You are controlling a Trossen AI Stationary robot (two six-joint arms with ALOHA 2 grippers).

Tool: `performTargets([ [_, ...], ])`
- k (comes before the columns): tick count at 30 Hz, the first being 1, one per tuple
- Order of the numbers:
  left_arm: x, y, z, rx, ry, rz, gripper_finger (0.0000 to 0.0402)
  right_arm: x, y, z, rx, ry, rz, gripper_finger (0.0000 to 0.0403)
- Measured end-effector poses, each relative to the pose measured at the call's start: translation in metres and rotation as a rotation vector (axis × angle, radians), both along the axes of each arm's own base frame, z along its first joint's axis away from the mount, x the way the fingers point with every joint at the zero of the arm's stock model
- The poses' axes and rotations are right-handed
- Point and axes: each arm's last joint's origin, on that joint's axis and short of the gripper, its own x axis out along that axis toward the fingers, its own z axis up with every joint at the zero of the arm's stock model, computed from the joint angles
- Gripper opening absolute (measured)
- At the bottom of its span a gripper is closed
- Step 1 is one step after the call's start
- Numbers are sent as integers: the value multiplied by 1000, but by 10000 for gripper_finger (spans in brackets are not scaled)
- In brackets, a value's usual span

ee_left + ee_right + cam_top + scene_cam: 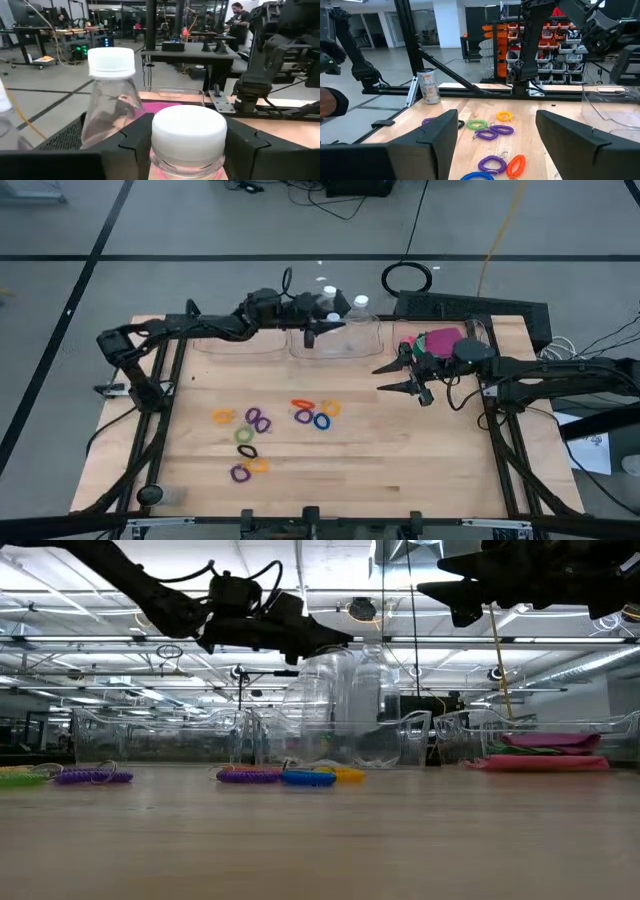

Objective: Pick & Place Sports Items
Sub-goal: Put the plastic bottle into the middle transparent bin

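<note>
Bottle (188, 137) pinched in my left gripper (187, 150) over clear bins (335, 340); right gripper (398, 377) spread, empty, near elastic rings (312, 414).

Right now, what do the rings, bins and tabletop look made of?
Rings: likely springy plastic coil, glossy, visibly spiralled. Bins: clear rigid plastic, see-through with shiny rims. Tabletop: pale wood, matte, grain lines showing.

It was an open robotics lab: workbenches (187, 50), orange parts bins (550, 40), concrete floor (200, 220), ceiling strip lights (590, 660).
</note>
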Motion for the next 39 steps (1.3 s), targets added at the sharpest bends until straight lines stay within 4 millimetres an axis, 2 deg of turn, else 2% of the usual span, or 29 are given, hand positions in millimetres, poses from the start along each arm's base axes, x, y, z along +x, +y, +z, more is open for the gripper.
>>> performTargets([
  [39, 0, -3, 2, -1, -7, -66, 137, 0, 0, 0, -3, 3, -1, 196],
])
